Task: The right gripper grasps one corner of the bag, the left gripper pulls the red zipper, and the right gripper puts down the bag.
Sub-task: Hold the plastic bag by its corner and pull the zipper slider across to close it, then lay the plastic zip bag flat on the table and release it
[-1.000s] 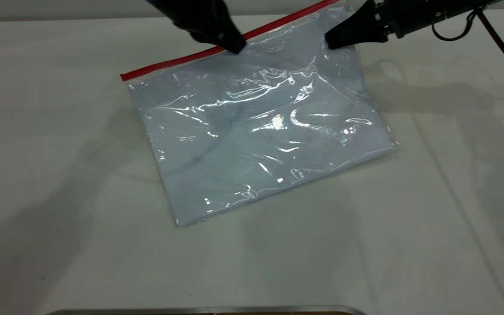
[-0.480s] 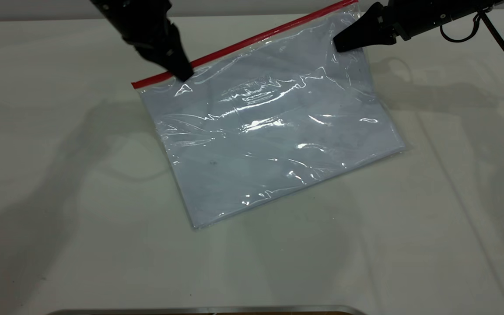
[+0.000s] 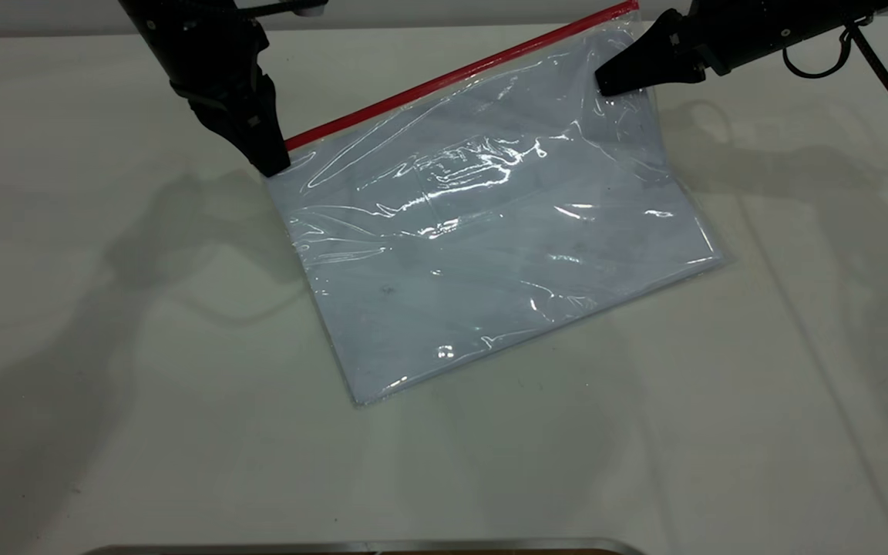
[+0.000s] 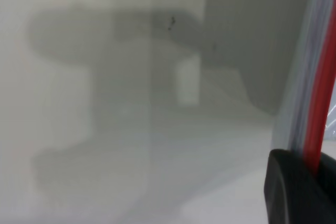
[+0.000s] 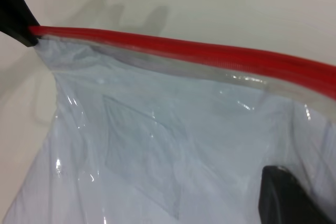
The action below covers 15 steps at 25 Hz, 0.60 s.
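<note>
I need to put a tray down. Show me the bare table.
Bare table lies left of the bag, along the whole near edge in front of it, and to its right. The far side is crowded: the left gripper is at the red zipper's left end, and the right gripper holds the far right corner, lifted.

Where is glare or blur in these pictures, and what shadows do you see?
Exterior view: white glare streaks on the bag; soft arm shadows on the table. Left wrist view: the red zipper is blurred, a grey shadow lies on the table. Right wrist view: mostly sharp, with slight glints on the plastic.
</note>
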Tool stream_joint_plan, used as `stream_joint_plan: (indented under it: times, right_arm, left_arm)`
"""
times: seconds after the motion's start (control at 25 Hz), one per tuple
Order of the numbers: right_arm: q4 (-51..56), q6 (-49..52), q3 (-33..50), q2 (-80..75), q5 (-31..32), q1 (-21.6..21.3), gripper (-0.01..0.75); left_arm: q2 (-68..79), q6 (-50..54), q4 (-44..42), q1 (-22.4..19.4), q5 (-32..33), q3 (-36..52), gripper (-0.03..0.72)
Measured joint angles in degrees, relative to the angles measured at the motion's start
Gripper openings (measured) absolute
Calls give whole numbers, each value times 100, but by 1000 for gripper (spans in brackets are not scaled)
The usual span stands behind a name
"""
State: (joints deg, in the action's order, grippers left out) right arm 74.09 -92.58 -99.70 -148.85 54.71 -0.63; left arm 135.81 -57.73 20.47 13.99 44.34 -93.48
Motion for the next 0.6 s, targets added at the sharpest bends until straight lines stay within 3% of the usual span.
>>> stream_joint_plan:
  times: [0.36,0.48,0.6]
  right_arm:
    - [-6,151,0,0,4,0,75]
    - [-6,189,0,0,-179,-26,152]
    - [35,268,-5,0,-297,-69,306]
  left_arm:
    - [0,48,-59,0,118,0,63]
    - [0,65,-224,-18,153,0,124]
    - [0,225,-278,-19,157,0,251]
